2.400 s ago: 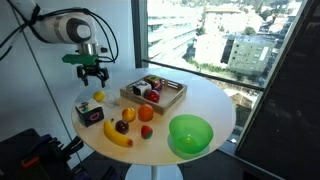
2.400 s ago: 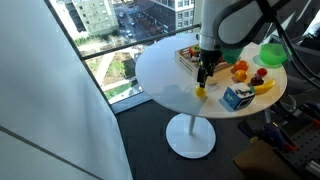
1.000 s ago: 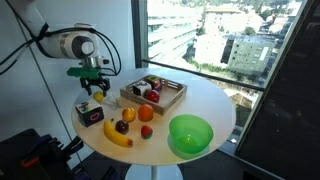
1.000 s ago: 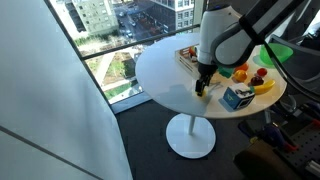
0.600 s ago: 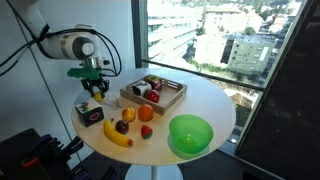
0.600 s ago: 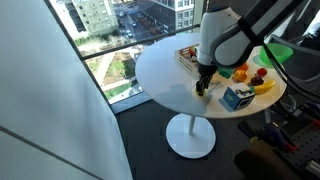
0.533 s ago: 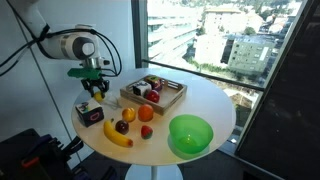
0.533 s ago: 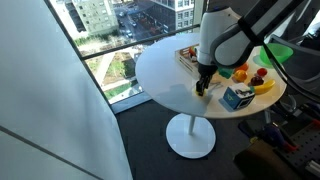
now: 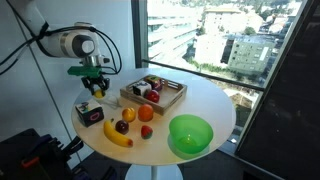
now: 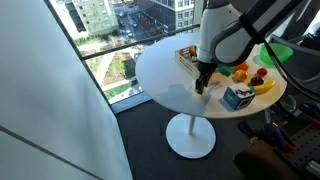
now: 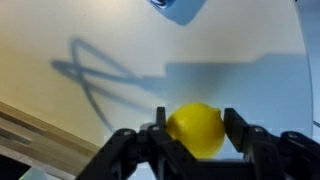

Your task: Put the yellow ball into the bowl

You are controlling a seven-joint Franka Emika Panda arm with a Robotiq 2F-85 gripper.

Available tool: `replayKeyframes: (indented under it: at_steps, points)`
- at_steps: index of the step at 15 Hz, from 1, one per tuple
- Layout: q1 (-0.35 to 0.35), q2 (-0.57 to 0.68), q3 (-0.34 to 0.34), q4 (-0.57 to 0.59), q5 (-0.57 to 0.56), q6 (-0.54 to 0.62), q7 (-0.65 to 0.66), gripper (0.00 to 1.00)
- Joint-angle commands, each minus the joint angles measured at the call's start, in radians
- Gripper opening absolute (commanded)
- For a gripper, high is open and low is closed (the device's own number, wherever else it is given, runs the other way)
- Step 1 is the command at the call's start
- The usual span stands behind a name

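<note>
The round white table (image 9: pixel 215 100) carries everything, and both exterior views take in its whole top. The arm (image 9: pixel 70 47) stands at one edge of it, its wrist turned straight down so that the jaws point at the tabletop close to the rim; in an exterior view the same arm (image 10: pixel 225 35) bends over from above, with the jaws low over the surface.

The bowl (image 9: pixel 190 134), wide and bright green, sits at the far side of the table from the jaws, well apart from them. In an exterior view only part of the bowl (image 10: pixel 278 52) shows behind the arm. The wooden tray (image 9: pixel 153 93) lies near the middle. A small carton (image 9: pixel 89 113) stands just beside the jaws, and next to it lie a banana (image 9: pixel 117 134) and an orange fruit (image 9: pixel 146 113).

The exterior views show the layout and what lies under the wrist. The wrist view shows it too: the yellow ball (image 11: pixel 195 130) sits on the table, squarely between the jaws. They are narrowed to the ball's width, with a pad (image 11: pixel 238 133) against each side, so they appear to grip it. The ball's underside is turned away from the wrist camera, so contact with the table cannot be confirmed.
</note>
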Motion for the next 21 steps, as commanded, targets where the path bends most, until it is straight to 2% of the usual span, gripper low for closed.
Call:
replayKeyframes:
  at_steps: [1, 11, 21]
  points:
    - [-0.005, -0.057, 0.005, -0.005, 0.01, -0.042, 0.014, 0.35]
    - [-0.042, -0.188, -0.003, -0.003, 0.074, -0.249, 0.02, 0.35]
    - [-0.109, -0.322, -0.058, -0.02, 0.084, -0.348, 0.078, 0.35]
